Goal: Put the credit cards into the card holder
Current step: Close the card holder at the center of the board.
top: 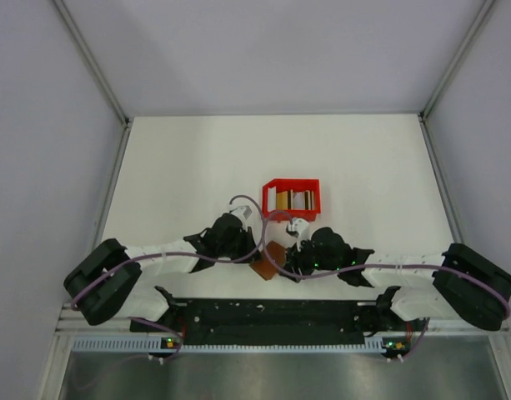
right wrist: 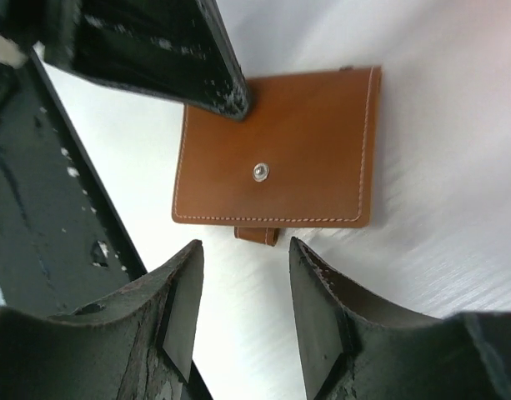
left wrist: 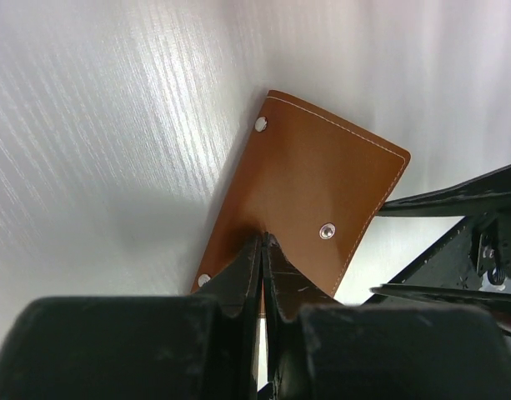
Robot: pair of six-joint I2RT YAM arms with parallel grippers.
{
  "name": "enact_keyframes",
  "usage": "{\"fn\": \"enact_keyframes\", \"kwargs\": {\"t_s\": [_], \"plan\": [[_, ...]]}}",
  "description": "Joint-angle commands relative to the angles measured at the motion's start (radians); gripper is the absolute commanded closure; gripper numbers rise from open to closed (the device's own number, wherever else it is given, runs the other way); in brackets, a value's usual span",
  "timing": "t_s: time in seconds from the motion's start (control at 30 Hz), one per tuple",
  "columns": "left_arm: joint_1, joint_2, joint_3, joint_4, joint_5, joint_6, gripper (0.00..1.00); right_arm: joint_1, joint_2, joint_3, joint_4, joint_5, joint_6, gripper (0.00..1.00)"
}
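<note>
The card holder (top: pixel 269 262) is a brown, closed wallet lying on the white table between my two grippers. In the left wrist view my left gripper (left wrist: pixel 263 238) is shut, its tips resting on the card holder's (left wrist: pixel 322 179) top face with nothing seen between them. My right gripper (right wrist: pixel 242 250) is open and empty, hovering just short of the small closing tab (right wrist: pixel 257 236) on the card holder (right wrist: pixel 305 133). The credit cards (top: pixel 301 200), tan-gold and pale, stand on edge in the red bin.
The red plastic bin (top: pixel 291 182) sits just beyond the grippers at mid-table. Grey walls enclose the table on the left, right and far sides. Both arms crowd the near centre; the right gripper's fingers (left wrist: pixel 455 198) show beside the wallet in the left wrist view.
</note>
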Motion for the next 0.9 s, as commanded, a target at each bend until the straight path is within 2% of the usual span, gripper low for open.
{"fn": "enact_keyframes", "kwargs": {"t_s": [0.0,0.17,0.67,0.77,0.87], "plan": [[-0.002,0.020,0.000,-0.074,-0.108,0.008,0.95,0.097,0.061,0.066,-0.070,0.180,-0.042,0.55],[-0.002,0.014,-0.006,-0.075,-0.112,0.008,0.95,0.151,0.093,0.082,-0.033,0.287,-0.067,0.51],[-0.004,0.029,-0.002,-0.057,-0.089,0.018,0.96,0.259,0.222,0.137,0.033,0.459,-0.111,0.51],[-0.002,0.028,-0.002,-0.057,-0.086,0.020,0.96,0.265,0.272,0.175,-0.002,0.499,-0.090,0.59],[-0.002,0.029,-0.008,-0.051,-0.081,0.017,0.96,0.265,0.311,0.194,-0.004,0.515,-0.081,0.81]]}}
